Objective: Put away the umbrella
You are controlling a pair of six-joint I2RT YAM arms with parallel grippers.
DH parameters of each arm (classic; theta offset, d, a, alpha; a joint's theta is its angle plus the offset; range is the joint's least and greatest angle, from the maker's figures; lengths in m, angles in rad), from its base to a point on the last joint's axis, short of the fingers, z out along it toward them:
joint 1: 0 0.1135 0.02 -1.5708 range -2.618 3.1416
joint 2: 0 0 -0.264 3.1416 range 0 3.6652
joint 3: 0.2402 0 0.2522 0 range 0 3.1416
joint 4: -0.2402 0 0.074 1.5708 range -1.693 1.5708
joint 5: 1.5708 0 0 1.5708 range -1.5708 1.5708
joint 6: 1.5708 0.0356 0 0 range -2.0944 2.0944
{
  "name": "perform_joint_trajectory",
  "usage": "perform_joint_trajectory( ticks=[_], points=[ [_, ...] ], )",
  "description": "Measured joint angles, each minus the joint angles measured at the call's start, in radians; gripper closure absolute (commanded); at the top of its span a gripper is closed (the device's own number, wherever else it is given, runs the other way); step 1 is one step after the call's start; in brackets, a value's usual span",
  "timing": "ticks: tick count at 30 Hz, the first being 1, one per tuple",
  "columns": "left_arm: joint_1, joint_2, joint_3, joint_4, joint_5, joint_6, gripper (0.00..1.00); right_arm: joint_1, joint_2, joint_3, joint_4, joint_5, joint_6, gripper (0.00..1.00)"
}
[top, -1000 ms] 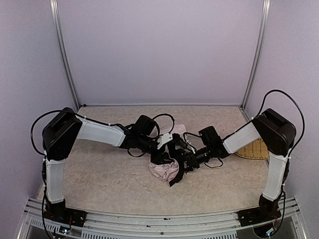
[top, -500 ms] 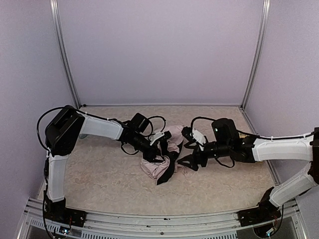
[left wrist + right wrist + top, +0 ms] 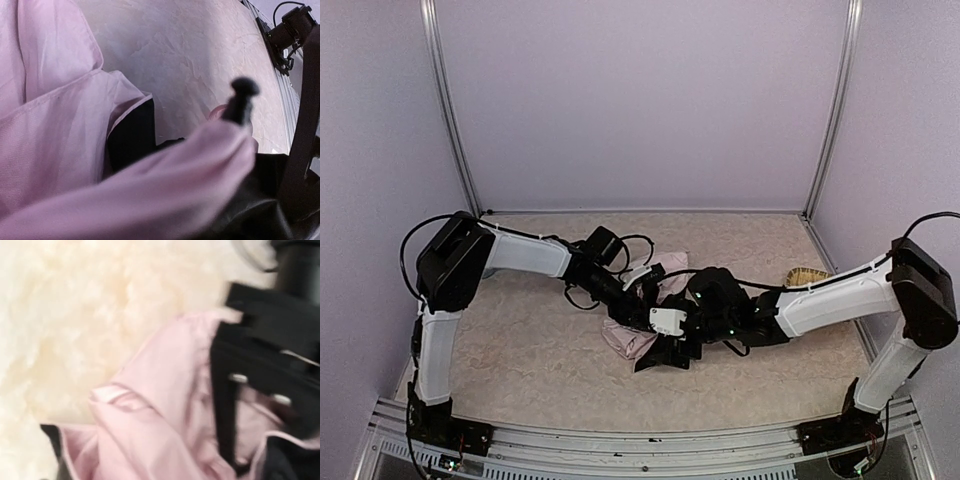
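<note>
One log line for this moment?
umbrella: crumpled on table | left tool: in fabric, grip unclear | right tool: at fabric, grip unclear

You have a woven straw mat [image 3: 806, 276] lying toward the right side of the beige marbled bench [image 3: 520, 345], only part of it showing. Pale lilac walls [image 3: 640, 100] enclose the bench, and a slotted metal rail [image 3: 620, 440] runs along its near edge.

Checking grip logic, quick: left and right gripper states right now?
Left gripper: buried in umbrella fabric, fingers hidden, cannot be told.
Right gripper: at the umbrella, view blurred, cannot be told.
</note>
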Motion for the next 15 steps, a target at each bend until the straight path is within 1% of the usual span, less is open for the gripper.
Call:
perform_joint_trajectory(
  ticks=[2, 4, 6, 10, 12, 13, 14, 15],
  points=[
    [0.005, 0.022, 0.026, -0.021, 0.015, -0.013, 0.54, 0.011, 0.048, 0.024, -0.008, 0.024, -0.03, 0.06],
    [0.007, 0.039, 0.043, -0.034, 0.031, -0.026, 0.53, 0.013, 0.109, 0.059, -0.023, 0.054, -0.052, 0.1],
    [0.011, 0.052, 0.057, -0.042, 0.031, -0.035, 0.52, 0.013, 0.171, 0.096, -0.037, 0.076, -0.07, 0.17],
    [0.035, 0.06, 0.067, -0.052, 0.043, -0.026, 0.43, 0.014, 0.226, 0.17, -0.061, 0.129, -0.063, 0.36],
    [0.047, 0.06, 0.067, -0.052, 0.053, -0.013, 0.4, 0.006, 0.243, 0.197, -0.074, 0.133, -0.05, 0.42],
    [0.052, 0.06, 0.067, -0.051, 0.059, -0.004, 0.39, 0.002, 0.248, 0.204, -0.077, 0.134, -0.043, 0.42],
    [0.056, 0.06, 0.067, -0.051, 0.062, 0.005, 0.39, -0.001, 0.251, 0.208, -0.077, 0.132, -0.039, 0.38],
    [0.058, 0.06, 0.067, -0.051, 0.065, 0.013, 0.4, -0.003, 0.255, 0.212, -0.078, 0.133, -0.036, 0.29]
  ],
)
